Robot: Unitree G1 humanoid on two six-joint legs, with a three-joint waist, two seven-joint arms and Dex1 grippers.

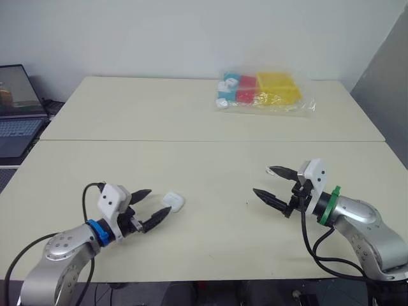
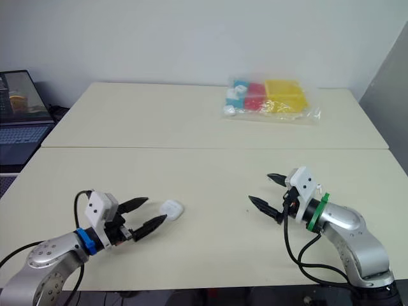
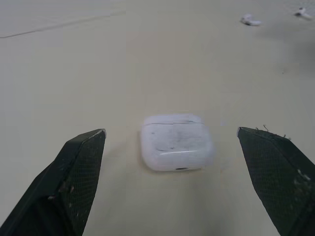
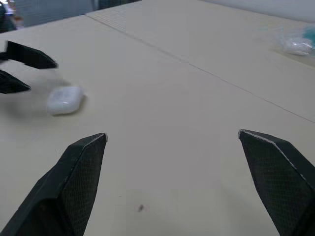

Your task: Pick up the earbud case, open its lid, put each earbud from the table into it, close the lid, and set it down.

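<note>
A: Case, where?
B: The earbud case (image 3: 176,142) is flat on the near table (image 1: 210,248), lid shut. It sits just off the left gripper (image 1: 157,203), whose fingers are spread and not touching it.
A: Right side?
B: The right gripper (image 1: 262,180) is spread wide too, holding nothing, well apart from the case.
A: Earbuds?
B: Two small white earbuds (image 3: 250,20) lie loose on the table beyond the case.
A: Other containers?
B: A clear bag (image 1: 264,92) on the far table holds yellow, red and blue pieces.
</note>
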